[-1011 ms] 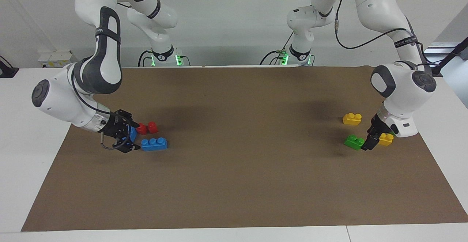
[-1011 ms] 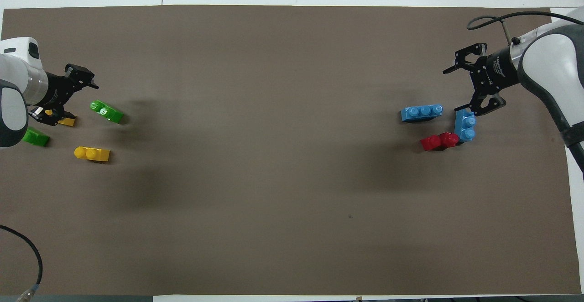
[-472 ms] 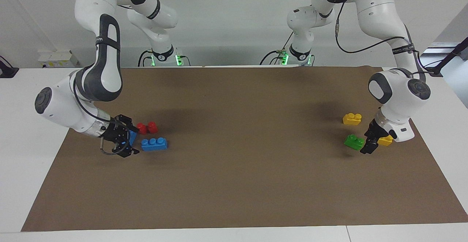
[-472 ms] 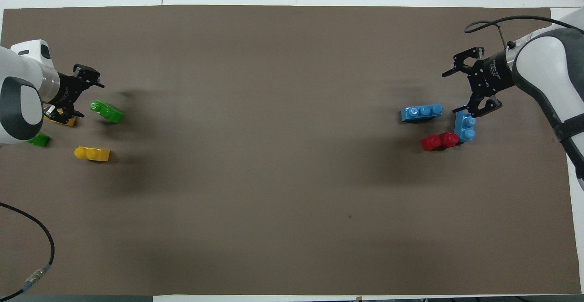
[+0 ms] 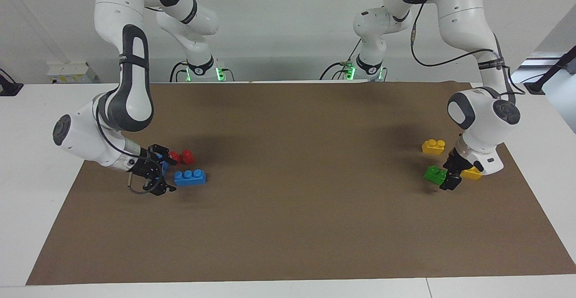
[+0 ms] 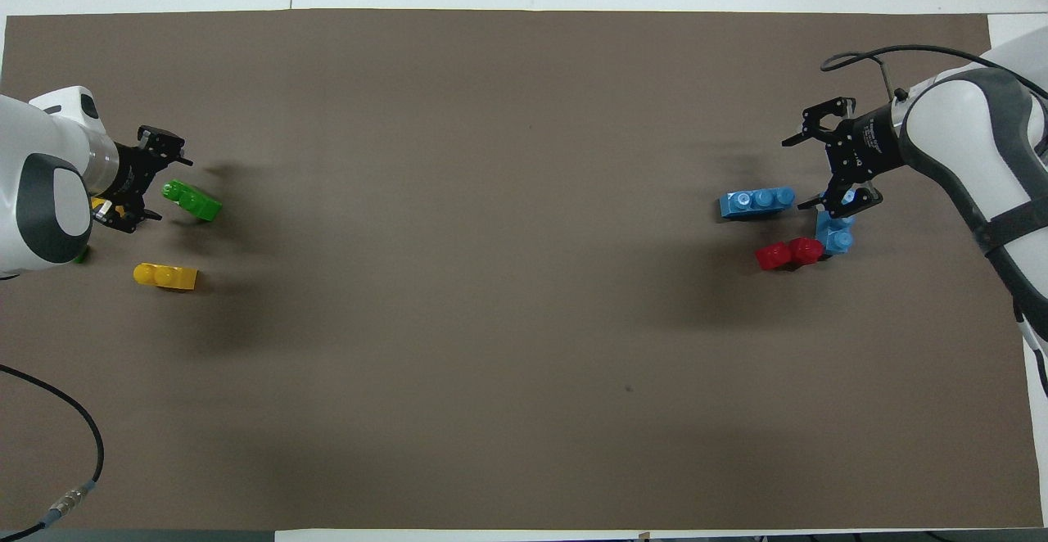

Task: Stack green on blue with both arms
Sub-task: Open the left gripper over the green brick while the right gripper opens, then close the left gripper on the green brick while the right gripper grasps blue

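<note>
On the brown mat (image 5: 288,226), a two-stud green brick (image 5: 434,174) lies flat.

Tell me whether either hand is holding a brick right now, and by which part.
Nothing is held. The left hand is open beside a small green plastic brick; the right hand is open by a long blue plastic brick.

i see my left arm (image 5: 483,113) bent low at its own end of the table, wrist angled down, the left gripper (image 5: 451,177) spread wide. my right arm (image 5: 101,129) crouches at the other end, the right gripper (image 5: 162,176) low, its 2 fingers parted.
</note>
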Tool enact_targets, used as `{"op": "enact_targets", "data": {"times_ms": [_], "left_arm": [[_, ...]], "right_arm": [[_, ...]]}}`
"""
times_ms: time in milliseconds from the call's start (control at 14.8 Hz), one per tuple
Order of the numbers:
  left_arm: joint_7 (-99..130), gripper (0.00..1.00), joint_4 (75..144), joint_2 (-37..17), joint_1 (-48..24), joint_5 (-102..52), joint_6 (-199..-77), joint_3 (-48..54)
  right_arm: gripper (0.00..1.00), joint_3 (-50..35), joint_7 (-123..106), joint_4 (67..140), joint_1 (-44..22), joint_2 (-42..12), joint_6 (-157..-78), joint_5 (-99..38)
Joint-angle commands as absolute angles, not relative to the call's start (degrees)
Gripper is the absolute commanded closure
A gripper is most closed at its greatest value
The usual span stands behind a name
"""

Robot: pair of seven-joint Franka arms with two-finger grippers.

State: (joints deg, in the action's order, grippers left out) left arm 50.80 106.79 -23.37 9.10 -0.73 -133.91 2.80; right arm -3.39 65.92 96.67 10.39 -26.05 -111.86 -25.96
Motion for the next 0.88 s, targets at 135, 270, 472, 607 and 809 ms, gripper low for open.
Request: {"op": "enact_targets", "data": {"times_ms": [135, 270, 472, 607, 809], "left_arm": [[52.4, 0.00, 109.6, -21.9, 9.3, -0.8, -136.4, 3.0], [52.5, 0.00, 109.6, -21.9, 9.3, -0.8, -136.5, 3.1], [52.5, 0.27, 109.7, -21.9, 9.3, -0.9, -136.5, 3.0], [52.3, 0.64, 109.6, -21.9, 9.4, -0.9, -136.5, 3.1], [52.2, 1.00, 109.6, -21.9, 9.5, -0.9, -136.5, 3.1]], "right_arm": [[0.00, -4.0, 65.7, 102.6, 11.3, -23.7, -116.5, -27.4], [0.00, -4.0, 65.6, 103.8, 11.3, -23.3, -117.4, -27.4], [0.00, -4.0, 65.6, 105.7, 11.0, -22.9, -119.7, -27.5], [0.00, -4.0, 65.5, 106.0, 10.9, -23.2, -120.6, -27.6], [0.00, -4.0, 65.5, 106.4, 10.5, -23.1, -121.1, -27.7]]}}
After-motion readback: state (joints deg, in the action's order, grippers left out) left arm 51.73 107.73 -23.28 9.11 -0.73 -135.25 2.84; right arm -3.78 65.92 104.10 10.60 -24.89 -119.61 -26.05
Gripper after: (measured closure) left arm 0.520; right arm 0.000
